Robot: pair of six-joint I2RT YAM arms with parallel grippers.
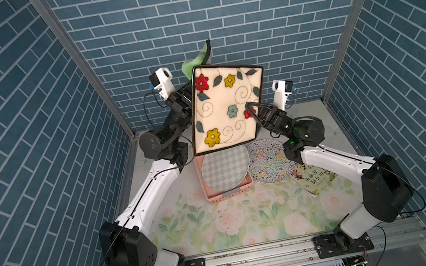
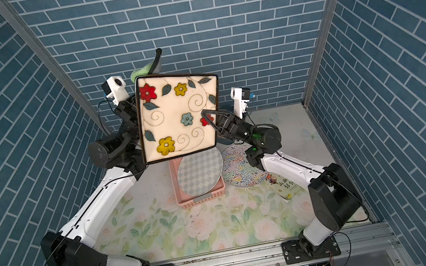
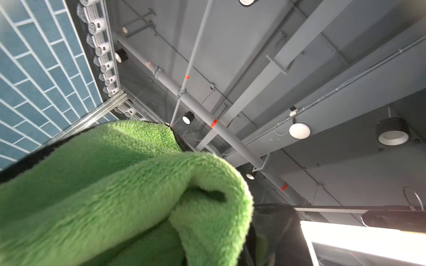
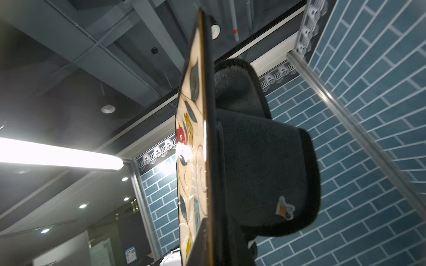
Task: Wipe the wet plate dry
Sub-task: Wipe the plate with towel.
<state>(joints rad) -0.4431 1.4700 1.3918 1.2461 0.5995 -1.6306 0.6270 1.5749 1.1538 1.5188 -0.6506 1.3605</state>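
The right gripper (image 1: 250, 108) is pressed together on the rim of the square cream ceramic plate painted with red, yellow and blue flowers (image 1: 226, 104). It pinches at about 3 o'clock on the plate as seen in both top views, one finger lying over the painted face and the other hidden behind. The plate hangs high above the floral table cover (image 1: 245, 222), nearly on edge, with its face turned toward the top camera. Behind it, the fluffy cloth, green on one side and dark grey on the other (image 1: 195, 63), lies against the back; the right wrist view shows its grey side (image 4: 253, 161) sticking out from that surface. A green fold peeks out at 11 o'clock. The left gripper is buried behind the plate and in the cloth (image 3: 115, 184), clamped tight on the bunched fabric. At 6 o'clock beneath the plate sits a pink plastic basket (image 1: 229, 196) holding a round checkered plate (image 1: 226, 171). This looks like the back-wiping step. The next move likely calls for the cloth to sweep across the back under a firm pinch, then the painted face.
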